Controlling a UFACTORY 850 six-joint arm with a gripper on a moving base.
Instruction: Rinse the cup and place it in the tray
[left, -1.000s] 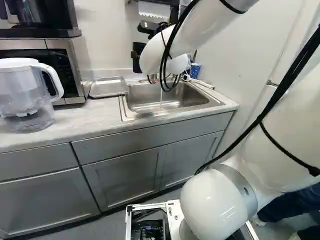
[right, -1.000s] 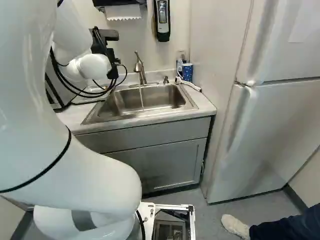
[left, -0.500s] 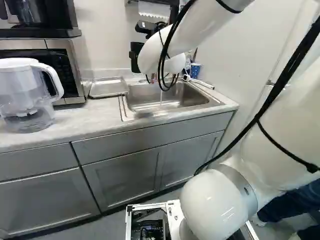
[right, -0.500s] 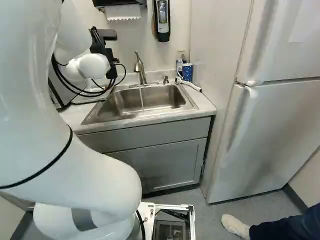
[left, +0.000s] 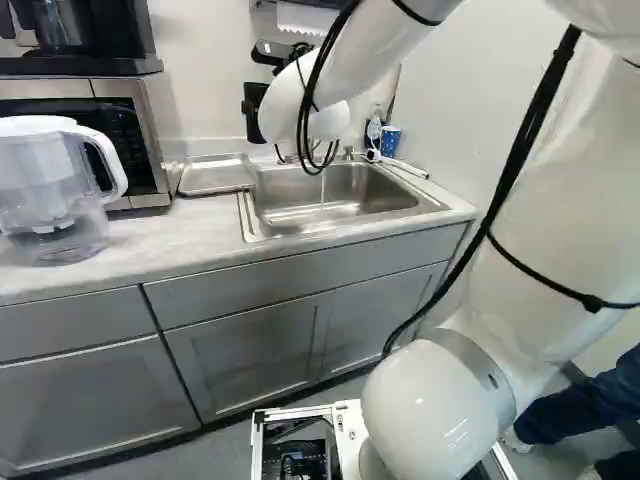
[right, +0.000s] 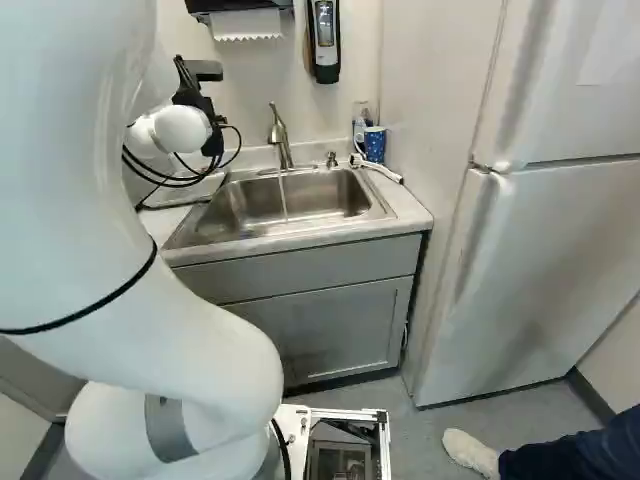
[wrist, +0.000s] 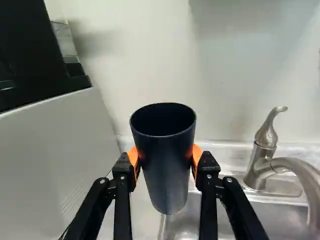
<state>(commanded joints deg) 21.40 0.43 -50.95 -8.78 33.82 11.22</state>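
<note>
Black pincer (right: 212, 140) clamped on a dark cup (wrist: 164, 170), an orange pad pressed to either side, the cup's open mouth facing up. Beside the pincer on one side stands the metal faucet (wrist: 257, 160), water running into the sink (left: 300, 208); on its other side, the microwave (wrist: 55, 155). In the left base view, the metal tray (left: 215, 175) lies on the counter (left: 150, 235), lower than the pincer. A pale wall (wrist: 150, 55) rises ahead of it.

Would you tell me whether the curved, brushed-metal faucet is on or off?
The faucet is on: the right base view shows a thin stream of water falling from its spout into the steel sink.
</note>
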